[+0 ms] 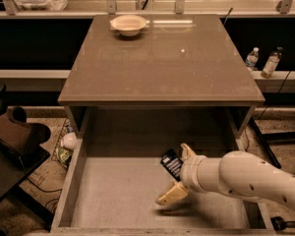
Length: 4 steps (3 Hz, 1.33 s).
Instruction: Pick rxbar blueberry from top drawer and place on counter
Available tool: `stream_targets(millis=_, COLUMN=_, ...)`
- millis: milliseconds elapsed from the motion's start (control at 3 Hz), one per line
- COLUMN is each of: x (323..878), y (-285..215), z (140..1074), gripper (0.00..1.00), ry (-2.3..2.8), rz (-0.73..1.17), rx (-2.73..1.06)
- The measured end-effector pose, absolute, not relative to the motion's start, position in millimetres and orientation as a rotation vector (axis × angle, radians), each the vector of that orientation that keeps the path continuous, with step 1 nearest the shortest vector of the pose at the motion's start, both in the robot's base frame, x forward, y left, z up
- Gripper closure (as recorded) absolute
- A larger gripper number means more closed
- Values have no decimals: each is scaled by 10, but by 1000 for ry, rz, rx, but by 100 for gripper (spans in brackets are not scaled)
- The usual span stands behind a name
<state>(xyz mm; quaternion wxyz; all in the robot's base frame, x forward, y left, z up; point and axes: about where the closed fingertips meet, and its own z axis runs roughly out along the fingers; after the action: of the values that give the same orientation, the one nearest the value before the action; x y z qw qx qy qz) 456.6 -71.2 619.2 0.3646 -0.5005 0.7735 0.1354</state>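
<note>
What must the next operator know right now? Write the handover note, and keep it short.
Tool: open, low inside the top drawer, right of centre, one finger on each side of the rxbar blueberry.
Bar: in the drawer, not clamped. I cannot tell whether a finger touches it.
Counter: the bar is not on it. A pale bowl sits near its far edge.
Done: drawer open, tool at the bar.
Left: close on the bar, lift it out, set it on the counter.
</note>
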Motion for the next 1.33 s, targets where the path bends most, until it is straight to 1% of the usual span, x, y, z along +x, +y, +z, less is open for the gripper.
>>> stream_targets(millis=333, x=4743, y=-730, z=6190, gripper=0, ry=2036, rz=349, rx=-1238)
stream_targets(millis=667, x=5035, y=-836, z=6235, gripper=0, ry=2127, rz=300, rx=-1152)
stream_targets(millis=1000, x=5166, y=-841, z=6207, gripper=0, ry=2179, rz=302, rx=-1107)
stream_targets(millis=1333, x=4989, y=-947, z=6067, gripper=0, ry=2192, rz=347, rx=-1099)
